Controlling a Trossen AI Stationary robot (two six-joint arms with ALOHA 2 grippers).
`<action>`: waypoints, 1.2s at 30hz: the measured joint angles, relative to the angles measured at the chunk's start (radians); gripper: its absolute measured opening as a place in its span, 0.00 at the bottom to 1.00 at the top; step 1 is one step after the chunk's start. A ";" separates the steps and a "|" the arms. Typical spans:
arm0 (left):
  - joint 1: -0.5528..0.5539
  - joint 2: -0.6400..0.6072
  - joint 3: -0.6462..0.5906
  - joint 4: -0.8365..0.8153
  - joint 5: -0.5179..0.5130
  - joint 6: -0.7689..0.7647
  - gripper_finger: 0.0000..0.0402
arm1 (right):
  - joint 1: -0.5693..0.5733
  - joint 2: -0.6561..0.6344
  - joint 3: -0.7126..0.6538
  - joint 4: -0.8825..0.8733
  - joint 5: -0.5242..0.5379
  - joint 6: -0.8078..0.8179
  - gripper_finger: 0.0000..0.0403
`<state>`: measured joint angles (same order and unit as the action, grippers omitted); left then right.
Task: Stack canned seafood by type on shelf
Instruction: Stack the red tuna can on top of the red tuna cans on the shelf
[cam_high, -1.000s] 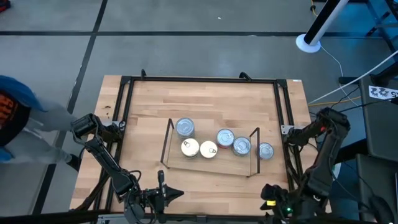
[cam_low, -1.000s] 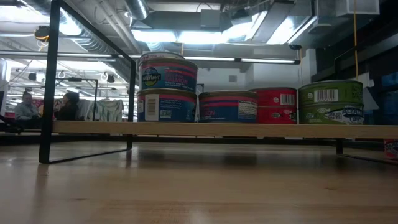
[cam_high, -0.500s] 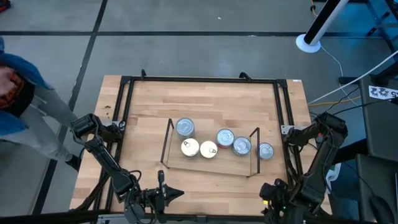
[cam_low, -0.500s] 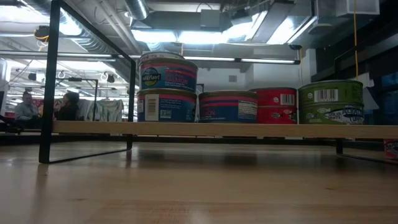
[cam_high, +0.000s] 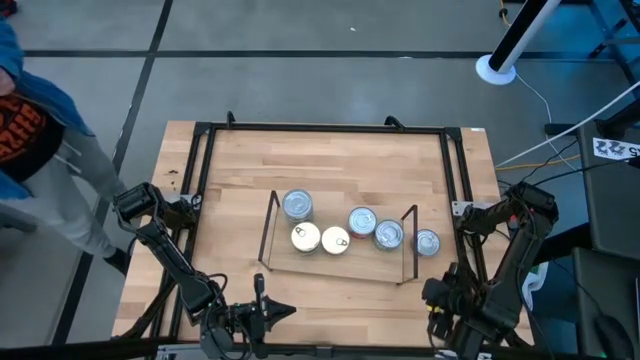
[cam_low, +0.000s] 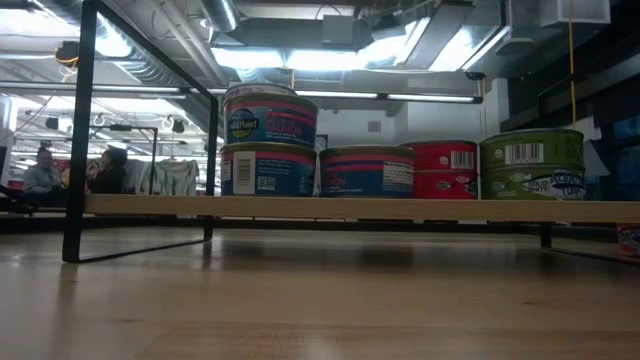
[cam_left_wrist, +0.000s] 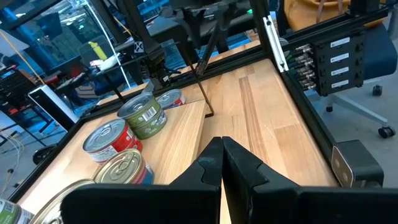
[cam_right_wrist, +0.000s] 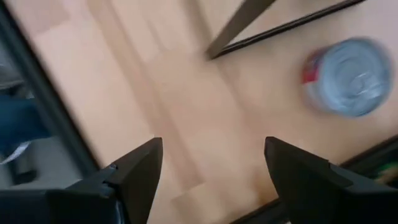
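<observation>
Round flat metal tins (cam_high: 335, 240) on light-wood shelf (cam_high: 340, 262); left tool (cam_high: 262, 312) closed, right tool (cam_right_wrist: 214, 171) open, empty.

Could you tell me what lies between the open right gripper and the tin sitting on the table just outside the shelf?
Only bare tabletop: the right wrist view shows clear wood between the right gripper and the lone tin, with the shelf's wire foot off to one side.

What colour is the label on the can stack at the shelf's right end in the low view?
Green, on both cans of that stack. The low view shows it best.
</observation>
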<state>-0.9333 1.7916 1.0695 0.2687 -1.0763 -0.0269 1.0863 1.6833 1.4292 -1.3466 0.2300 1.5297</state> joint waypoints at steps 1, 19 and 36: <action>0.000 0.000 0.000 0.000 0.000 0.000 0.00 | 0.000 0.000 0.000 -0.022 0.014 -0.016 0.70; 0.000 0.000 0.000 0.000 0.000 0.003 0.00 | 0.000 0.000 -0.224 -0.063 0.092 -0.152 0.70; 0.000 0.000 0.000 0.000 -0.001 0.002 0.00 | 0.000 0.000 -0.480 0.058 0.103 -0.150 0.70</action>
<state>-0.9333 1.7916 1.0695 0.2684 -1.0769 -0.0251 1.0863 1.6833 0.9490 -1.2885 0.3330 1.3798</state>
